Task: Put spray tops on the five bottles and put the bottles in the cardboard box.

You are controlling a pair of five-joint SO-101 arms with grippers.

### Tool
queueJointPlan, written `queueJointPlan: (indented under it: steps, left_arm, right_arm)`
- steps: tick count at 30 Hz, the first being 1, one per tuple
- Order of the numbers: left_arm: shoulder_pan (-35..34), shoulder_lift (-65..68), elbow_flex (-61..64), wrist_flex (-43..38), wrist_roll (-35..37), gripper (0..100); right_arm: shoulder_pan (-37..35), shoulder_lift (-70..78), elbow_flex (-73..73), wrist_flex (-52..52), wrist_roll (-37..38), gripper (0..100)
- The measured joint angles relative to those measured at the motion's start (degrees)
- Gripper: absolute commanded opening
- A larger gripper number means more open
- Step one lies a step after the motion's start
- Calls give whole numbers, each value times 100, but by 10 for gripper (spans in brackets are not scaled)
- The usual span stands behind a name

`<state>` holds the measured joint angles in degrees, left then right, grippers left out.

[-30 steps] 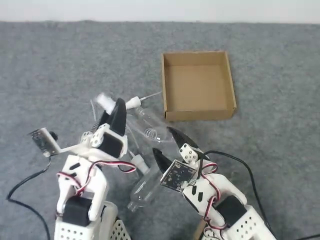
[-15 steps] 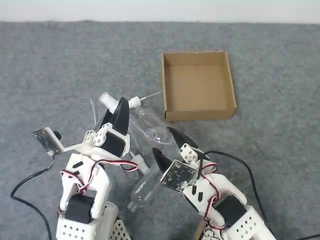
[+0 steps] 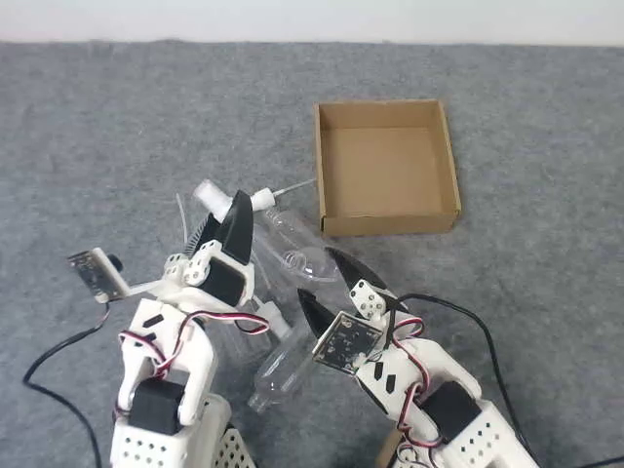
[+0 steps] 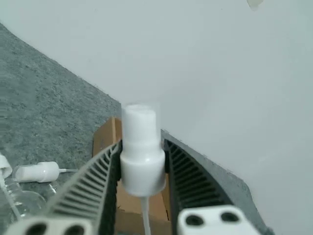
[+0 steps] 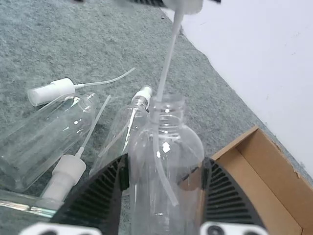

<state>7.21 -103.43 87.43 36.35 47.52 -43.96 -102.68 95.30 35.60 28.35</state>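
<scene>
High view, one cardboard box (image 3: 390,224), two arms (image 3: 164,363) (image 3: 429,388)

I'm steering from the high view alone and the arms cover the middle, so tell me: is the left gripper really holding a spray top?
Observer: Yes. The left wrist view shows the left gripper shut on a white spray top, with its tube hanging below.
Operator: And has the right gripper got a bottle?
Observer: The right wrist view shows the right gripper shut on a clear bottle, gripped around its body.
Operator: Is the tube in the bottle?
Observer: Yes. The tube runs down through the neck, but the top is well above the neck and not seated.
</scene>
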Motion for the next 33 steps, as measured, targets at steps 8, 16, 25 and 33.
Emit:
queueJointPlan:
  steps: [8,16,25,33]
  left_arm:
    - [378,0,18,35,-44,11]
    - [809,0,18,325,-308,11]
    - [914,0,18,369,-554,11]
    - [1284,0,18,668,-765,11]
  right_arm:
    - [0,0,0,0,0,115]
    - [0,0,0,0,0,115]
    - [0,0,0,0,0,115]
    - [0,0,0,0,0,115]
